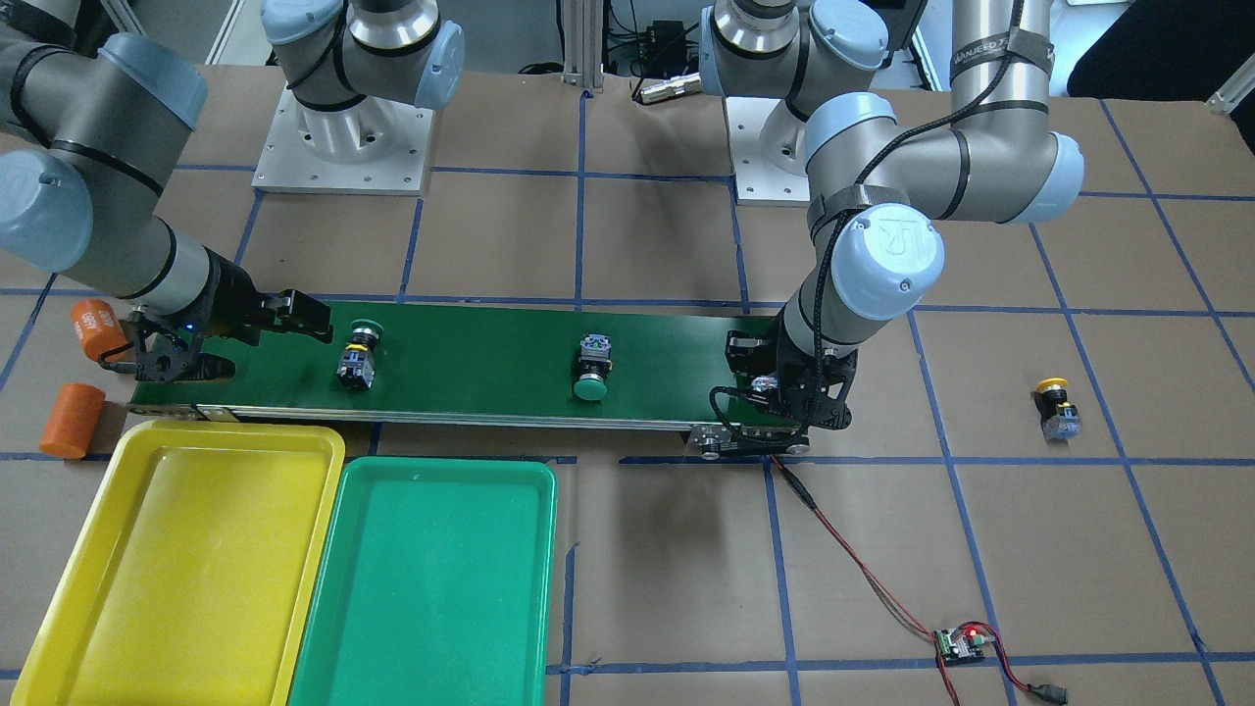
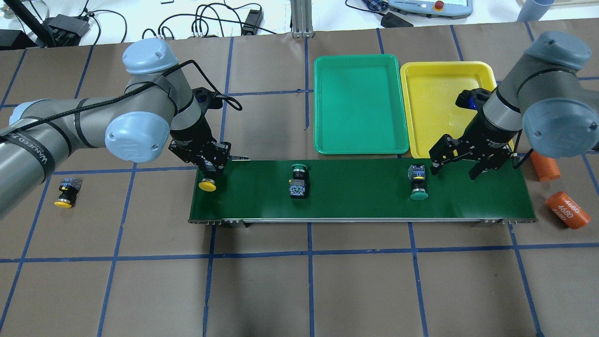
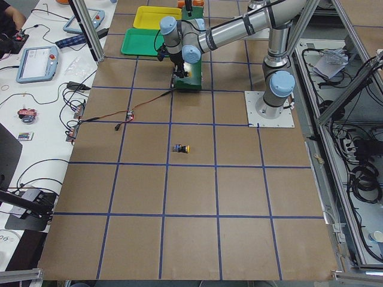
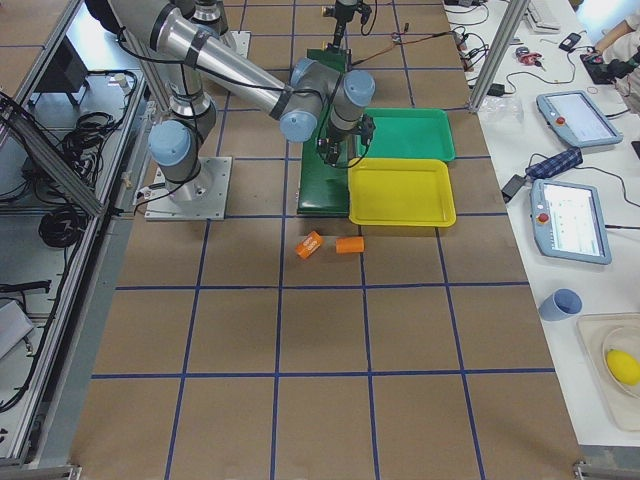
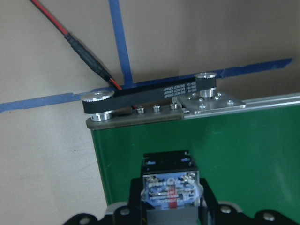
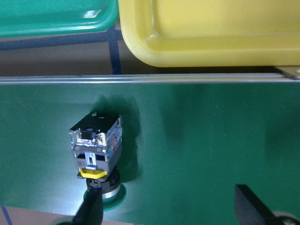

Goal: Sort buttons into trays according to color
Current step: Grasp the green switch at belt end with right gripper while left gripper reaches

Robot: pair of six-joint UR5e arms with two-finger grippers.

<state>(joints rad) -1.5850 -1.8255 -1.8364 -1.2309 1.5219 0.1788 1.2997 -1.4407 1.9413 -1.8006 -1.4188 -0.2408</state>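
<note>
My left gripper (image 2: 208, 172) is shut on a yellow button (image 2: 207, 186) at the left end of the dark-green conveyor belt (image 2: 360, 206). The button's contact block (image 5: 171, 185) sits between the jaws. Two green buttons (image 2: 298, 180) (image 2: 418, 180) lie on the belt. My right gripper (image 2: 457, 167) hovers open just right of the nearer green button (image 6: 96, 145), with one fingertip (image 6: 91, 211) close to its cap. Another yellow button (image 2: 65, 192) lies on the table at far left. The green tray (image 2: 358, 107) and yellow tray (image 2: 437, 89) hold nothing.
Two orange cylinders (image 2: 543, 166) (image 2: 567, 209) lie by the belt's right end. A red wire runs from the belt's drive end to a small circuit board (image 1: 966, 642). Blue tape lines grid the brown table.
</note>
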